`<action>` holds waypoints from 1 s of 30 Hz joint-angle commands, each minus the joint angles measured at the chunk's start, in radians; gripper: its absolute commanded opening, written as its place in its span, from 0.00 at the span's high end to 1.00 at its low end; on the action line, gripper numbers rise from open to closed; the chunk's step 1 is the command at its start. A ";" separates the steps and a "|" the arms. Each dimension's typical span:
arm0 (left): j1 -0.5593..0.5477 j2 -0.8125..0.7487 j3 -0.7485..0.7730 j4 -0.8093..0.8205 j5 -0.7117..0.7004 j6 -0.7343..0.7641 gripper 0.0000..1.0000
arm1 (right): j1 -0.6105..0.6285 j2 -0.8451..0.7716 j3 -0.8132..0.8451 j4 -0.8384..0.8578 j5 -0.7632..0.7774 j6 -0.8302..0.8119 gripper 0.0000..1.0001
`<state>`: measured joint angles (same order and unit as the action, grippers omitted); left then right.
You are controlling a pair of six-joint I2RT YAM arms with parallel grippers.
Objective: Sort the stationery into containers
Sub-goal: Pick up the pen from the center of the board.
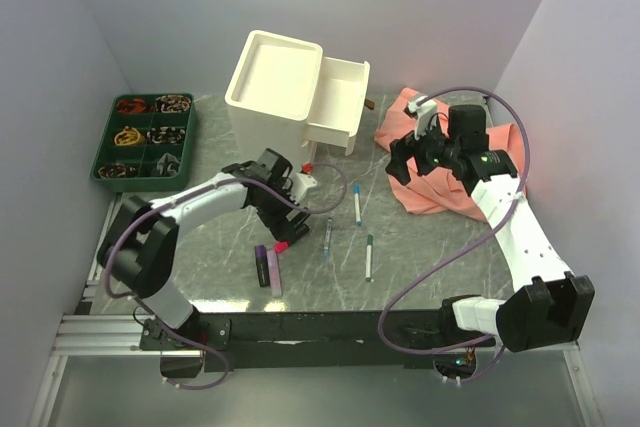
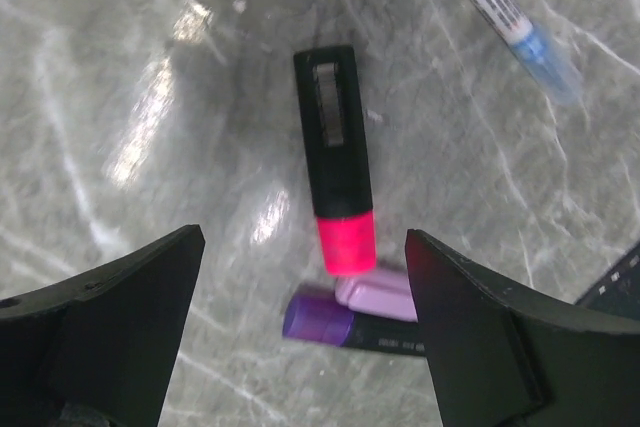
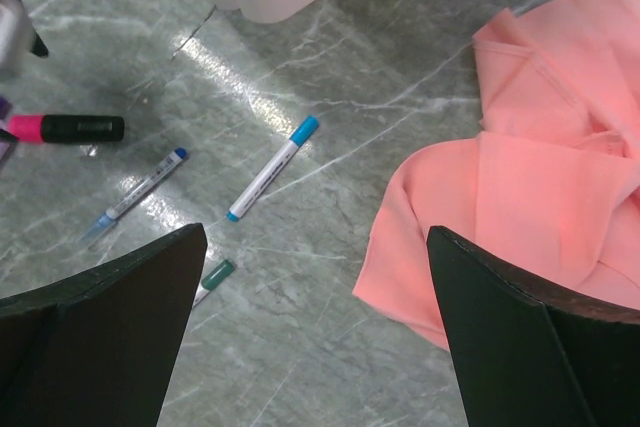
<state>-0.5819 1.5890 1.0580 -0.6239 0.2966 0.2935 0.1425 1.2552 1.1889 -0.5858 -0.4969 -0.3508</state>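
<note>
Left wrist view: left gripper (image 2: 302, 237), wide and empty, above centre-frame marker (image 2: 335, 147); probably light, stiff, slick; pinch across the black barrel.

Cream-white cabinet (image 1: 272, 87) stands upper centre of the top view, w/ one shallow drawer (image 1: 338, 105) pulled out to the right, small brown handle (image 1: 371, 104) at its end. Below it, mid-frame, 3 thin white pens lie flat & apart, all approx. vertical: blue-cap pen (image 1: 357, 205), bluish-tipped pen (image 1: 327, 237) to its lower left, green-cap pen (image 1: 368, 257) lowest. Left of those, purple highlighter (image 1: 262, 265) & lilac highlighter (image 1: 274, 273) lie side by side, touching. Black marker w/ pink-red cap (image 2: 336, 177) lies flat, cap end right at the lilac one.
</note>
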 commanded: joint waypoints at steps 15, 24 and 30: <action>-0.124 0.166 0.051 0.085 -0.192 -0.117 0.31 | -0.027 -0.108 -0.041 0.079 0.000 -0.024 0.00; -0.138 0.138 0.003 0.061 -0.159 -0.097 0.87 | -0.029 -0.129 -0.101 0.135 0.003 0.010 0.00; -0.104 0.017 0.278 -0.134 -0.039 0.022 0.98 | -0.027 -0.109 -0.068 0.136 0.011 0.000 0.00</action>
<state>-0.7113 1.7390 1.1263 -0.6388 0.1516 0.2180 0.1234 1.1503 1.0874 -0.4999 -0.4938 -0.3523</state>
